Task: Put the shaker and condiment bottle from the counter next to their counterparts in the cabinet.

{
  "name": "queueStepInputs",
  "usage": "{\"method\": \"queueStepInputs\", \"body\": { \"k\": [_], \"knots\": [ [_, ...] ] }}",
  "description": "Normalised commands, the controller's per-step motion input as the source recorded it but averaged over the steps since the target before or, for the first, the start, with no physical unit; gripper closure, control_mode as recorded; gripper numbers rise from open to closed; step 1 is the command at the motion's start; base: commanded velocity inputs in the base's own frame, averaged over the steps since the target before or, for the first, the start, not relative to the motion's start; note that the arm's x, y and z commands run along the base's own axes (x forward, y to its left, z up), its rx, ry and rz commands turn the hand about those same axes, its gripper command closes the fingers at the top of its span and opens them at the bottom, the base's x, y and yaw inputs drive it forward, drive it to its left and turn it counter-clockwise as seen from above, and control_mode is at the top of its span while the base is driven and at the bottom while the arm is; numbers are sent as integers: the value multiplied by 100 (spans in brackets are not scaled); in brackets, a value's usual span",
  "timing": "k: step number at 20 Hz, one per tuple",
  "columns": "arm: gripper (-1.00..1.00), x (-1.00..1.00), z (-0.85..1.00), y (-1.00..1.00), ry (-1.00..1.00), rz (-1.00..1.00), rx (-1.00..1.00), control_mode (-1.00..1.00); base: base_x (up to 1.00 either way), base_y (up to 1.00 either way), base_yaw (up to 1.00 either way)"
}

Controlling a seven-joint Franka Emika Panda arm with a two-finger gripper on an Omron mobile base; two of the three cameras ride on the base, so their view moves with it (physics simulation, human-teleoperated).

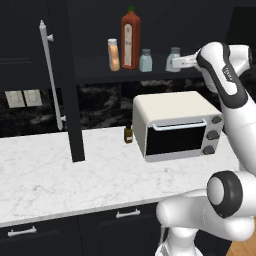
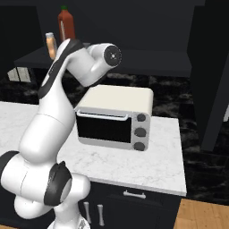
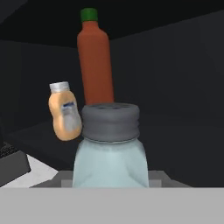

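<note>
We see our claw (image 1: 176,62) closed on a shaker (image 1: 173,59) at the cabinet shelf (image 1: 95,70), right of the other shaker (image 1: 145,60), red bottle (image 1: 130,36) and orange condiment bottle (image 1: 114,55).

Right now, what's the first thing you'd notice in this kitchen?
The big white robot arm, reaching up to the dark cabinet shelf with a little shaker in its gripper. Next, the tall red bottle on that shelf, with an orange bottle and another shaker beside it. Below, a white toaster oven sits on the counter.
</note>
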Motion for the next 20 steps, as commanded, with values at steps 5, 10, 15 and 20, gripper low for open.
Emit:
{"method": "queueStepInputs", "body": {
  "k": [5, 10, 15, 20],
  "knots": [
    [100, 11, -19, 0, 0, 0, 2, -100, 0, 0, 0],
    [100, 14, -20, 0, -3, 0, 3, -100, 0, 0, 0],
    [100, 24, -9, 0, -1, 0, 0, -100, 0, 0, 0],
    [100, 29, -1, 1, 0, 0, 0, -100, 0, 0, 0]
  ]
}}
